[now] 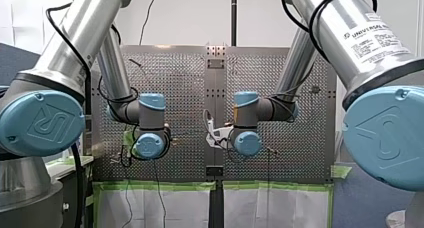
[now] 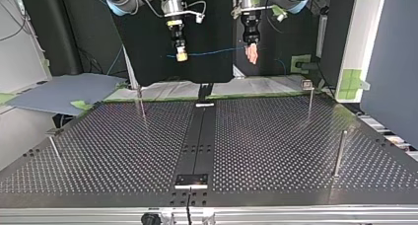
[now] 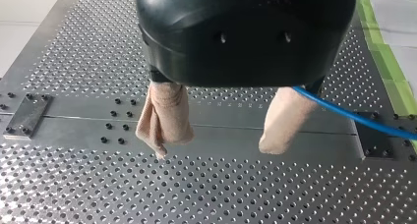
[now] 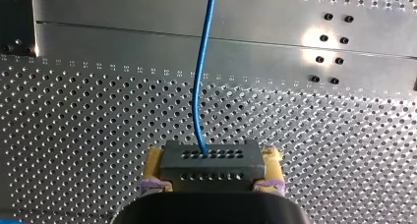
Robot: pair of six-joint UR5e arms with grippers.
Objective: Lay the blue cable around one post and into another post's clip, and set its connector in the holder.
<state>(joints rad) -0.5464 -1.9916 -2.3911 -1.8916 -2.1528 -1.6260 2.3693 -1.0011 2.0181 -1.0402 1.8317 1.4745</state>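
In the right wrist view my right gripper [image 4: 212,157] is shut on a black connector [image 4: 210,161] with rows of small holes, gripped between yellow pads [image 4: 154,161]. The blue cable [image 4: 198,86] leaves the connector and runs ahead over the perforated table. In the top view my right gripper [image 2: 182,56] hangs high at the left of centre, and the blue cable [image 2: 212,51] stretches across to my left gripper [image 2: 252,55]. My left gripper [image 3: 216,145] stands open with nothing between its beige pads [image 3: 164,118]; the cable [image 3: 354,116] passes in front of the base of one finger.
Thin metal posts stand on the table in the top view: one post [image 2: 141,104] at the far left, one post [image 2: 309,99] at the far right, one post [image 2: 340,153] at the near right and a leaning post [image 2: 54,151] at the near left. A dark centre strip [image 2: 199,136] ends in a small plate [image 2: 192,179].
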